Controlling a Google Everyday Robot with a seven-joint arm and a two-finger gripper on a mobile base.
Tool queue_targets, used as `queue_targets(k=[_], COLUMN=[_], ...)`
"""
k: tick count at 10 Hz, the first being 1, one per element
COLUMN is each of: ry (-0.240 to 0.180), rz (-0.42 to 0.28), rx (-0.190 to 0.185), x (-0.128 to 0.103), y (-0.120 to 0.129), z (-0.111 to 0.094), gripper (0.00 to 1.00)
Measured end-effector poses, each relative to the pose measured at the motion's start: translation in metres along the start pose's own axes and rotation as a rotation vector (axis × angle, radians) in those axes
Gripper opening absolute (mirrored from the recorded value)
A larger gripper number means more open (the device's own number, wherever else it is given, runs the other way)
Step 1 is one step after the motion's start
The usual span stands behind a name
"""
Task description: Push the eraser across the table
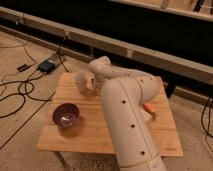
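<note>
We cannot find the eraser anywhere in this view; we judge it lies on the desk (pixel 90 137) behind the robot's big white arm (pixel 125 120), which covers the middle and far right of the plank top. By its kind we expect a small flat block: light, stiff, not fragile, and rubbery enough to drag on the wood, not glide. For a push there is no need to take hold; we would set the closed jaws low against one long side, near its middle, so it slides straight instead of spinning.

The gripper (pixel 92 86) sits near the far left part of the desk, just beside a pale cup-like thing (pixel 81 80), and its jaws are nearly shut, most likely on something we cannot see. Whether it touches the cup or the wood, we cannot tell.

A purple bowl (pixel 66 115) stands near the front left, well apart from the gripper. A small orange thing (pixel 149 107) peeks out at the arm's right edge, half hidden. The desk's right front corner is not covered by the arm.
</note>
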Motion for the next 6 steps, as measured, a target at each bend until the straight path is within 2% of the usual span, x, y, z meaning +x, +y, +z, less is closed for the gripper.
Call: queue_targets(k=[6], ry=[-0.035], rz=[-0.053], rx=[0.005], x=[-0.043], y=[0.01], z=[0.0], gripper=[0.1])
